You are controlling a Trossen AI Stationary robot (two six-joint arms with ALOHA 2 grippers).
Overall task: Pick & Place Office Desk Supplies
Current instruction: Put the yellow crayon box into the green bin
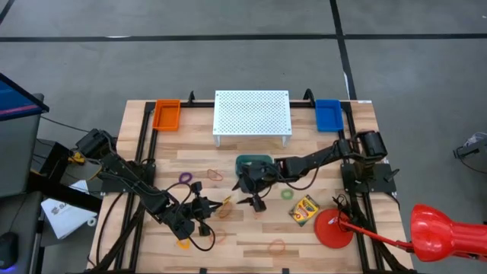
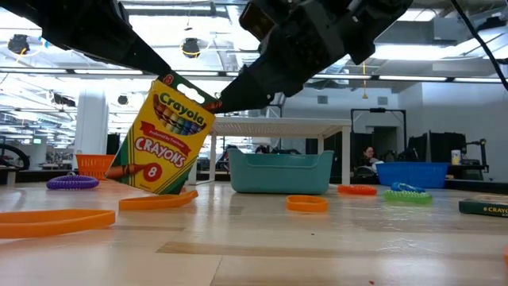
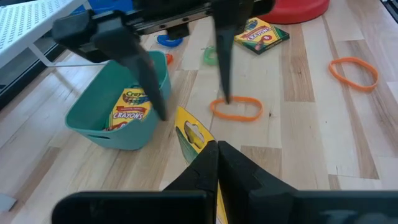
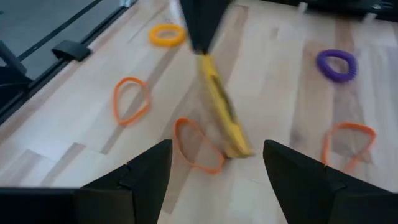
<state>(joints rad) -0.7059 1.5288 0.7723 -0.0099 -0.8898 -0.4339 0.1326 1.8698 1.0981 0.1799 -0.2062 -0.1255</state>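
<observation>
A yellow-and-green crayon box (image 2: 163, 135) stands tilted near the table's middle, and my left gripper (image 3: 217, 152) is shut on its upper end. My right gripper (image 4: 217, 144) is open and reaches in from the right. Its fingers (image 3: 146, 74) stand on either side of the box's line without visibly touching it. A second crayon box (image 3: 130, 109) stands inside the teal bin (image 1: 253, 164). A third (image 1: 304, 209) lies flat on the table to the right. Rubber-band loops lie around: orange (image 3: 236, 109), purple (image 4: 336, 62), yellow (image 4: 168, 34). My left gripper pinches the crayon box's upper end, by the flap with the hang hole (image 3: 189, 134), between its two shut fingers. The fingers come from the table's left, slanting downward. The box hangs tilted below them, its lower end (image 4: 239, 149) down at the table beside an orange loop.
A white perforated stand (image 1: 252, 114) sits at the back centre, with an orange bin (image 1: 167, 114) to its left and a blue bin (image 1: 328, 114) to its right. A red disc (image 1: 333, 227) lies front right. More loops are scattered over the front of the table.
</observation>
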